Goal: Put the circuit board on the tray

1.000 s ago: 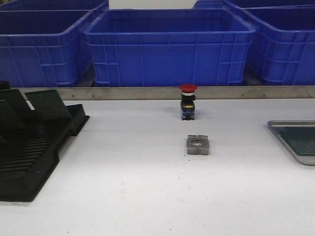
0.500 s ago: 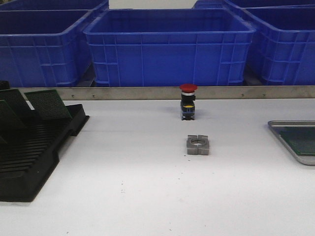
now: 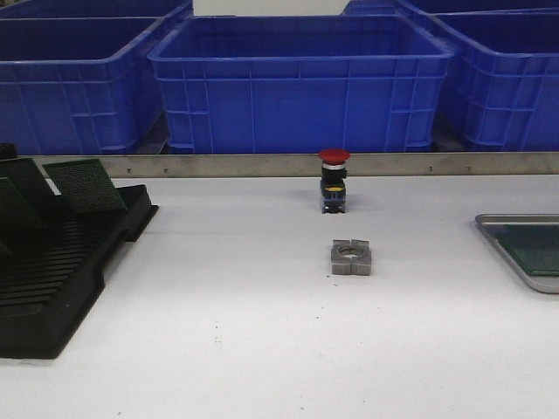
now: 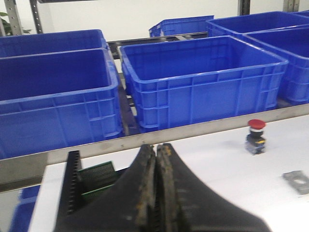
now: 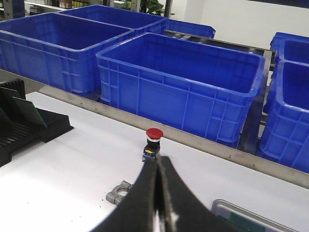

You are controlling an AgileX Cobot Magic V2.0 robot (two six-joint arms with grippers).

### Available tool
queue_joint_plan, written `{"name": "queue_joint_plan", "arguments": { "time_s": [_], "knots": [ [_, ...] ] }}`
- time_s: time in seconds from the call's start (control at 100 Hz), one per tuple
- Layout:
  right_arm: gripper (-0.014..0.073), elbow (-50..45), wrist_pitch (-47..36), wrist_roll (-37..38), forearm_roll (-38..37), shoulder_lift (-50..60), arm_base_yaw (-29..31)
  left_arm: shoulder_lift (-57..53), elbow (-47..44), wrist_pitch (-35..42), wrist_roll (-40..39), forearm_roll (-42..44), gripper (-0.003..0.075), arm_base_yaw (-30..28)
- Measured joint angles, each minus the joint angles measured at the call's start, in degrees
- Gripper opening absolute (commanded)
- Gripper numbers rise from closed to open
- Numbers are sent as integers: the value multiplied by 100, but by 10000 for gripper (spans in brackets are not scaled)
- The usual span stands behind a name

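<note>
The silver-grey tray (image 3: 494,225) lies at the table's right edge with a green circuit board (image 3: 534,250) flat in it; its corner also shows in the right wrist view (image 5: 227,209). More green circuit boards (image 3: 85,186) stand in a black slotted rack (image 3: 52,288) at the left, also seen in the left wrist view (image 4: 98,175). Neither gripper shows in the front view. My left gripper (image 4: 156,149) is shut and empty, above the rack. My right gripper (image 5: 158,162) is shut and empty, above the table near the tray.
A red-capped push button (image 3: 334,180) stands at the table's middle back. A grey metal clamp block (image 3: 351,257) lies in front of it. Several blue plastic bins (image 3: 301,83) stand behind a metal rail (image 3: 262,165).
</note>
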State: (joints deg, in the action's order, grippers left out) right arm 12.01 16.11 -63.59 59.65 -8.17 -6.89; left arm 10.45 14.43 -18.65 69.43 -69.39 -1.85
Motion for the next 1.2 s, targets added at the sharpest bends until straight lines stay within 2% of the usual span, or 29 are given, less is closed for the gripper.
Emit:
{"name": "queue_joint_plan", "arguments": {
  "time_s": [0.07,0.14,0.21,0.33,0.38,0.52,0.57,0.67,0.78,0.94,1.2],
  "knots": [
    [-59,0,0,0,0,0,0,0,-11,236,-77,269,-17,0],
    [-59,0,0,0,0,0,0,0,-11,481,-557,749,-17,55],
    [-59,0,0,0,0,0,0,0,-21,645,-1571,1615,-17,141],
    [-59,0,0,0,0,0,0,-10,-161,817,-3961,3450,-17,192],
    [-59,0,0,0,0,0,0,-40,-316,927,-4646,4086,-17,192],
    [-59,0,0,0,0,0,0,-482,-1016,1865,-5644,5351,-17,216],
    [-59,0,0,0,0,0,0,-735,-1319,2242,-6281,5916,-17,224],
    [-59,0,0,0,0,0,0,-1059,-1424,2001,-7321,6939,-17,229],
    [-59,0,0,0,0,0,0,-1073,-1424,1253,-7474,7337,-17,238],
    [-59,0,0,0,0,0,0,-1073,-1424,539,-7009,7020,-17,238],
    [-59,0,0,0,0,0,0,-1073,-1424,270,-6856,6886,-17,238]
  ]
}}
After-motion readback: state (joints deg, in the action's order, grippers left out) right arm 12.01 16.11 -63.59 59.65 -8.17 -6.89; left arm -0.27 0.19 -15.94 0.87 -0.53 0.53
